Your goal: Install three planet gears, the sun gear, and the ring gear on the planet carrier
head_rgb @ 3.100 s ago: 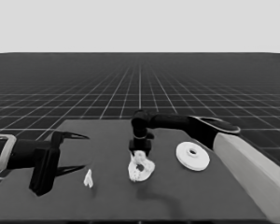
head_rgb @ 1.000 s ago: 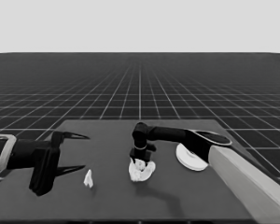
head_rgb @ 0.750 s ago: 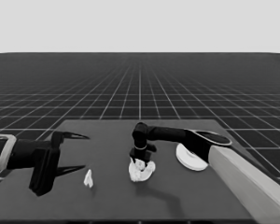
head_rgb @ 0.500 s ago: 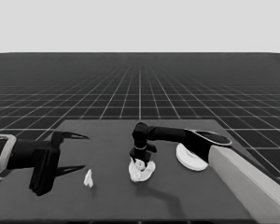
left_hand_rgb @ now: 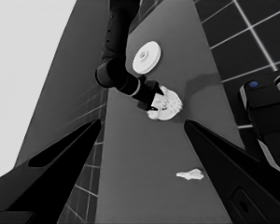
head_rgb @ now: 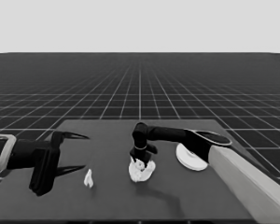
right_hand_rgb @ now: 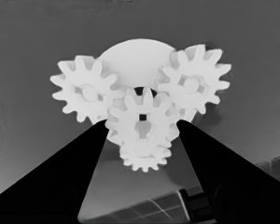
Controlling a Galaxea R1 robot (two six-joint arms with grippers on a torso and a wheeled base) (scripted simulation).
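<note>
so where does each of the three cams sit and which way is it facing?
Head: looks down across the table; both arms enter from the sides.
Left wrist: on the parked left gripper, looks along the table at the right arm working; own fingers show.
Right wrist: on the right gripper, close above the gears.
All three share the smaller round part.

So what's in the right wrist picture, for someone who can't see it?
Four small white gears cluster on the smaller round part, three around one in the middle. The right gripper hangs over them, its black fingers on either side of the middle gear.
</note>
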